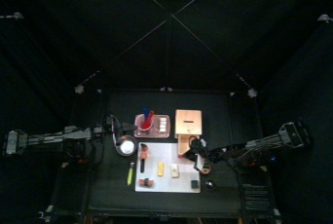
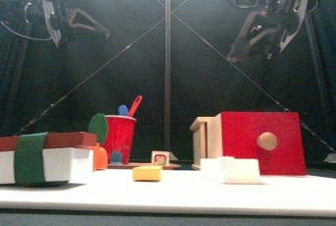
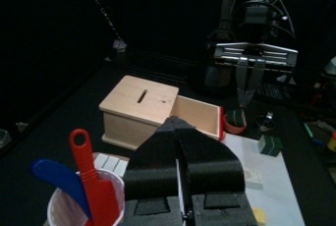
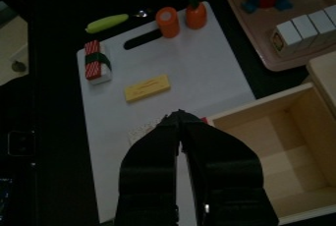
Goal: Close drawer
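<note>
The drawer (image 3: 201, 118) stands pulled out of its light tan box (image 3: 138, 108); in the front view its red face with a round knob (image 2: 266, 141) points toward the table's front. In the right wrist view its hollow inside (image 4: 278, 148) lies just beside my right gripper (image 4: 175, 120), which is shut and empty above the white mat (image 4: 144, 63). My left gripper (image 3: 178, 124) is shut and empty, held in the air above the red cup (image 3: 82, 210), pointing toward the box. In the top view the box (image 1: 192, 121) is at mid-table, the left gripper (image 1: 116, 132) to its left, and the right gripper (image 1: 196, 153) in front of it.
A reddish tray (image 1: 154, 124) with a red cup and red and blue utensils (image 2: 122, 132) stands left of the box. The white mat (image 1: 163, 168) holds small food pieces: a yellow block (image 4: 148, 88), a striped piece (image 4: 96, 61) and orange pieces (image 4: 167, 22).
</note>
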You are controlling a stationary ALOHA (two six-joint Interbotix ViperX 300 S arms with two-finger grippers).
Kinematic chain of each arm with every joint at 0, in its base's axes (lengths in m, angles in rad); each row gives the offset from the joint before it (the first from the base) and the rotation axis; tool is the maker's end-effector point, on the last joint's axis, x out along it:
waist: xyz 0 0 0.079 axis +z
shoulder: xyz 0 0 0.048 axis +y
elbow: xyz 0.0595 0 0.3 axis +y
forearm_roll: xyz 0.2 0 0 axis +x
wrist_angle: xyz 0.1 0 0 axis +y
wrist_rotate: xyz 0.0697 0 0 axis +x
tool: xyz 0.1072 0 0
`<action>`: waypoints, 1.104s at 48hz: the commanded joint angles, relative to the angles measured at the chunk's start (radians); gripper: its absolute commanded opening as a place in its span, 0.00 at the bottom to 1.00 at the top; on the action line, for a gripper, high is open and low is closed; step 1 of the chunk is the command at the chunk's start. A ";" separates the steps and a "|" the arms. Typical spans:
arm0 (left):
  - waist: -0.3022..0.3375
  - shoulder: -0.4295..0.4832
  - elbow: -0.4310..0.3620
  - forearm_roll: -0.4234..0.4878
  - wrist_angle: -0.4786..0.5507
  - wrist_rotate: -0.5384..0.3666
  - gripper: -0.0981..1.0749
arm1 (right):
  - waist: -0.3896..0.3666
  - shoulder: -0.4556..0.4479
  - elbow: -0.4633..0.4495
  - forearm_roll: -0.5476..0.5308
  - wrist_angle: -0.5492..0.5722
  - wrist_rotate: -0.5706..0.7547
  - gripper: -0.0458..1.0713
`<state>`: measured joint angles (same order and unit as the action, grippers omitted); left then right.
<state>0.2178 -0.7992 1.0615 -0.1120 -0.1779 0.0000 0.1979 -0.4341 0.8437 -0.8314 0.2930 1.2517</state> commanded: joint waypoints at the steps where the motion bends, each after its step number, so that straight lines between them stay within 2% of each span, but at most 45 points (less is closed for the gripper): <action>1: 0.005 0.000 -0.011 0.002 -0.005 0.002 0.10 | -0.003 -0.015 -0.009 0.005 -0.006 0.000 0.39; 11: 0.021 0.000 -0.034 0.012 -0.005 0.005 0.10 | -0.002 -0.003 -0.009 0.005 -0.006 -0.003 0.39; 18: 0.078 0.012 -0.092 0.017 -0.014 0.005 0.10 | -0.002 0.008 -0.002 -0.002 -0.006 -0.011 0.39; 23: 0.124 0.072 -0.155 0.015 0.005 0.005 0.10 | 0.015 0.006 0.008 0.003 -0.006 -0.009 0.39; 27: 0.164 0.150 -0.224 0.018 0.052 0.006 0.10 | 0.023 0.005 0.017 0.006 -0.005 -0.008 0.39; 38: 0.259 0.417 -0.518 0.060 0.273 0.009 0.10 | 0.040 0.008 0.037 0.055 -0.005 -0.009 0.39; 42: 0.272 0.525 -0.630 0.100 0.331 0.009 0.10 | 0.044 0.009 0.046 0.064 -0.005 -0.009 0.39; 53: 0.270 0.792 -0.870 0.190 0.397 0.011 0.10 | 0.069 0.015 0.064 0.110 -0.005 -0.008 0.39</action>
<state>0.4863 -0.0966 0.3068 0.0537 0.2056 0.0107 0.2577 -0.4126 0.9158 -0.7378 0.2930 1.2441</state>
